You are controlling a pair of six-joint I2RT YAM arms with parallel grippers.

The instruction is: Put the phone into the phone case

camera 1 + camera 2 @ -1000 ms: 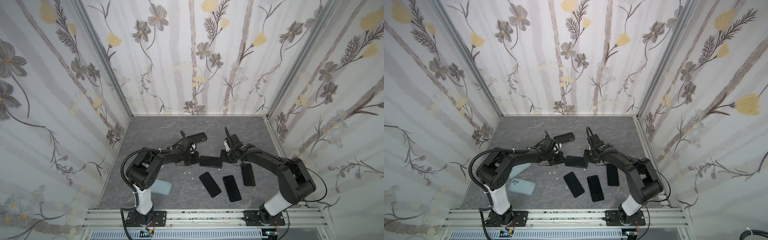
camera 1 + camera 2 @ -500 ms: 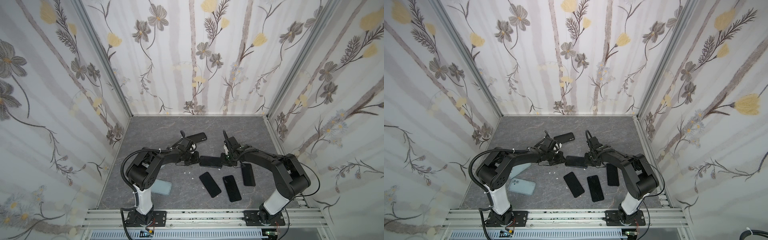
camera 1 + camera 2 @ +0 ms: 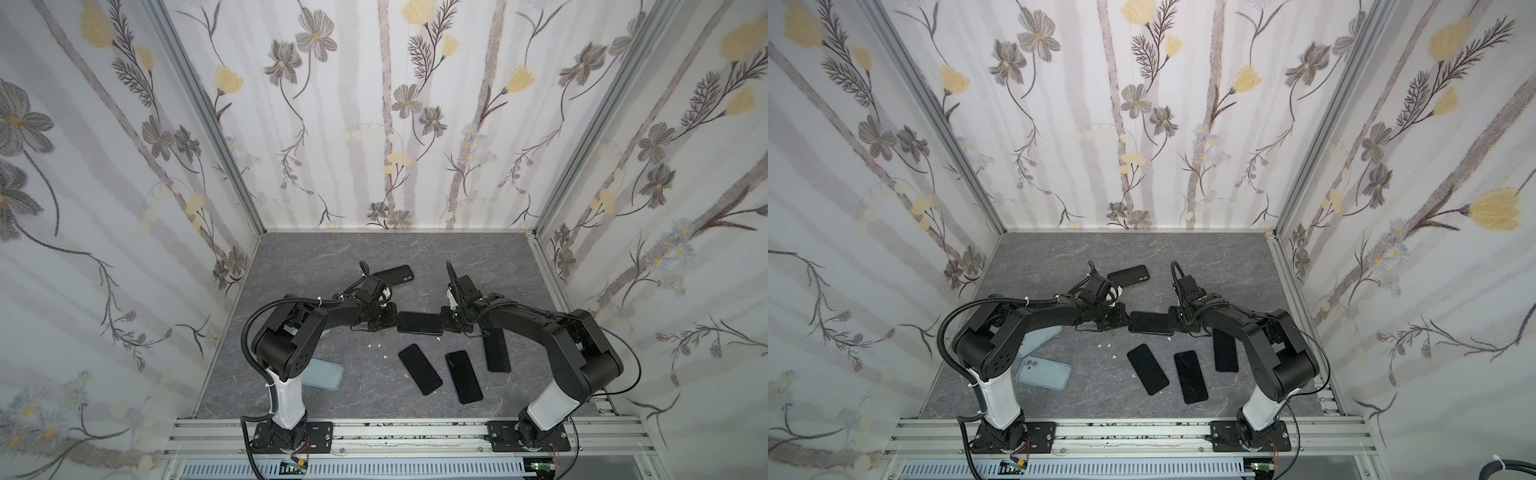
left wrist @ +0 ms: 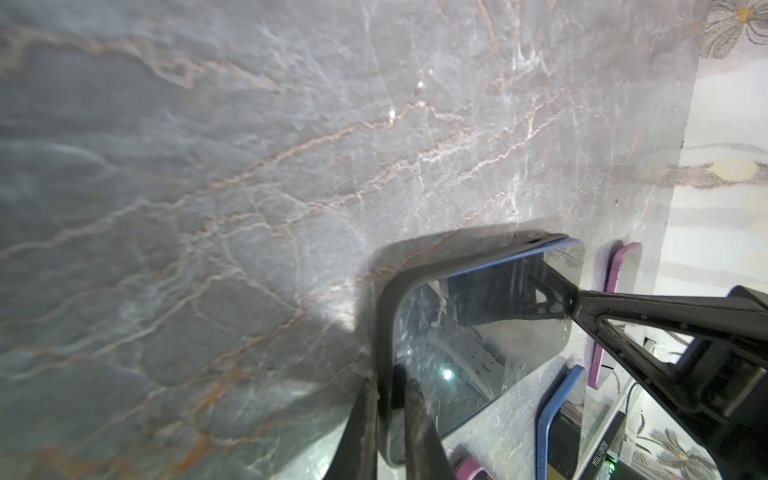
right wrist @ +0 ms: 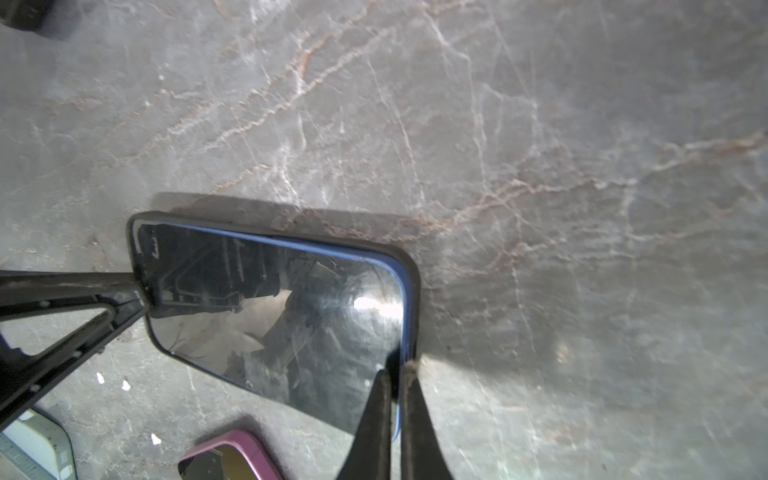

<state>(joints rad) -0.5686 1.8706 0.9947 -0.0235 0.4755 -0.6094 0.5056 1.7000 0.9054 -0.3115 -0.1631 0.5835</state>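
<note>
A blue-edged phone [image 3: 419, 323] [image 3: 1150, 322] lies screen up at the table's middle, only partly in a black phone case [image 4: 385, 328] [image 5: 411, 291], its blue edge still standing above the rim at the right end. My left gripper [image 3: 392, 322] [image 4: 390, 399] is shut on the case's rim at the phone's left end. At the opposite end my right gripper [image 3: 446, 324] [image 5: 397, 374] is shut, with the phone's blue edge running between its fingers. Each wrist view shows the other gripper's fingers at the far end of the phone.
Three bare black phones [image 3: 419, 374] [image 3: 463, 376] [image 3: 496, 353] lie in front of the held one. Behind the left gripper is another black case [image 3: 392, 274]. A pale blue case [image 3: 1044, 372] and a clear one [image 3: 1038, 336] lie by the left arm's base.
My right gripper has closed on the phone's right end, its arm shifting slightly. The left gripper keeps its grip and has not moved.
</note>
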